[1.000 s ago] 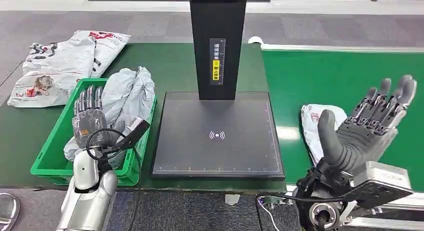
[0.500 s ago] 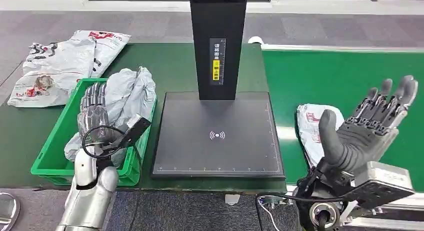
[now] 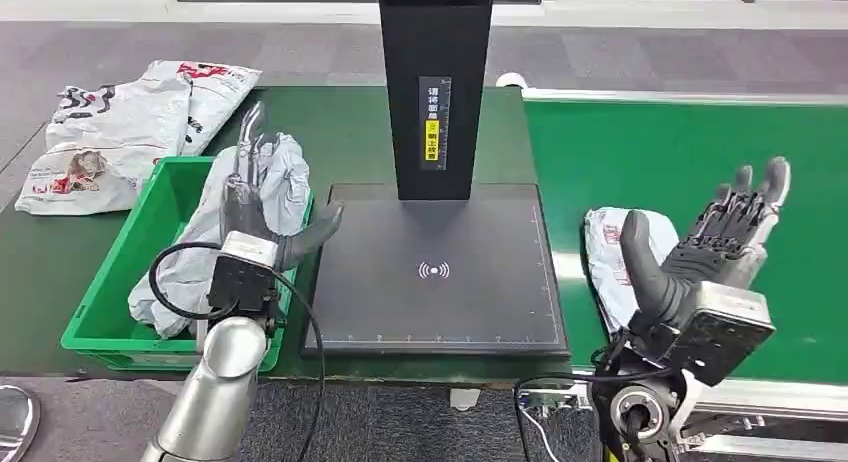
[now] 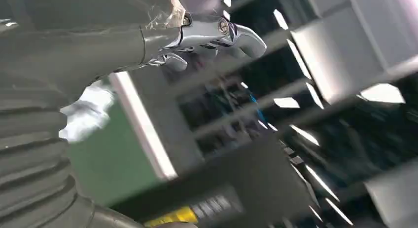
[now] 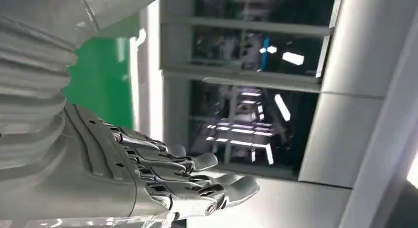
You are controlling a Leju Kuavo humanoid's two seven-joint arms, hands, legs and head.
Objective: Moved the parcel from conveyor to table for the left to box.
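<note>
A white parcel point(image 3: 612, 254) with red print lies on the green conveyor point(image 3: 660, 157), close to its left edge. My right hand point(image 3: 705, 247) is raised just right of it, palm toward the parcel, fingers spread and empty; the thumb hides part of the bag. My left hand point(image 3: 262, 197) is lifted over the right rim of the green box point(image 3: 100, 327), fingers up, thumb pointing at the black scanner plate point(image 3: 436, 272). It holds nothing. Grey bagged parcels point(image 3: 225, 217) fill the box. The wrist views show my left hand point(image 4: 98, 35) and right hand point(image 5: 162, 173) with fingers extended.
A black scanner post point(image 3: 435, 87) stands at the back of the plate. Two white printed mail bags point(image 3: 120, 127) lie on the dark green table at the far left. The conveyor runs on to the right and back.
My left hand rose out of the green box and swung right toward the scanner plate. My right hand shifted slightly left and lower. The parcel drifted a little left.
</note>
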